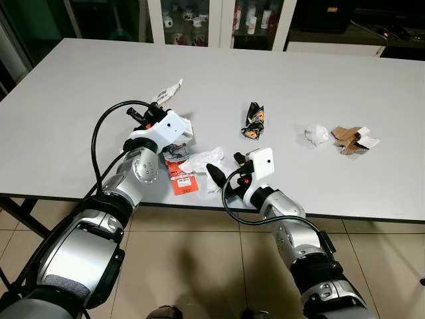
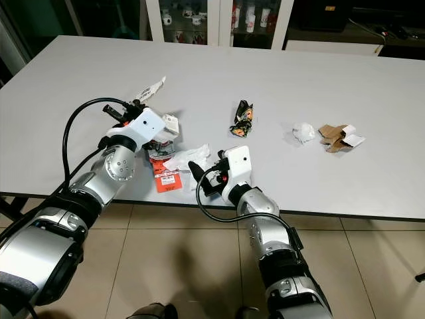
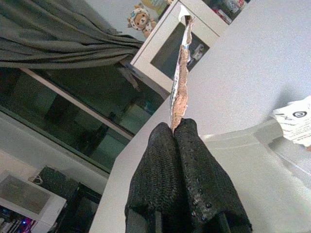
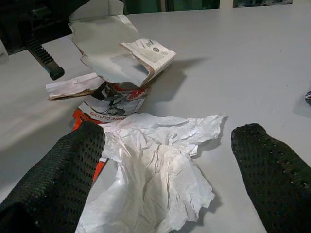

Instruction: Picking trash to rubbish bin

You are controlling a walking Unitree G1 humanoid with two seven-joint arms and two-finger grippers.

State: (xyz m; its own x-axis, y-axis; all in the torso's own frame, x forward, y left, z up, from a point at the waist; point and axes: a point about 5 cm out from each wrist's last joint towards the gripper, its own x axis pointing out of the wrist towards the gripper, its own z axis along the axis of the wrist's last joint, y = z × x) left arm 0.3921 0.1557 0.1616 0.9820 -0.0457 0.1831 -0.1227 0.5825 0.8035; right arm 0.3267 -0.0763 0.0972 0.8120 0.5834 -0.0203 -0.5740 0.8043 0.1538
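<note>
A large white table (image 1: 279,86) fills the upper two thirds of the frame; its near edge runs across the lower middle, with beige tiled floor (image 1: 199,266) below it. Both silver arms reach up from the bottom of the frame over that edge.

The left gripper (image 1: 147,111) sits left of centre, above the tabletop. Its two black fingers (image 3: 180,160) are pressed together on a thin torn cardboard strip (image 1: 167,91), which sticks out past the fingertips toward the far side of the table. In the left wrist view the strip (image 3: 181,73) stands edge-on from between the closed fingers.

The right gripper (image 1: 227,166) is at the centre bottom of the table, just inside the near edge. Its fingers are spread wide, one on each side of a crumpled white tissue (image 4: 155,179) that lies flat on the table; neither finger clearly touches it. In the head view the tissue (image 1: 199,161) lies just left of the gripper.

Close around the tissue is a cluster of litter: an orange glove packet (image 1: 182,181) at the table's very edge, and torn grey-white cardboard (image 4: 121,53) just behind it.

Further right, well apart from the cluster, lie a dark crumpled snack wrapper (image 1: 253,121), a small white paper ball (image 1: 317,135), and brown cardboard scraps (image 1: 352,139). The far half of the table is bare. Glass-fronted cabinets (image 1: 219,20) stand behind the far edge.
</note>
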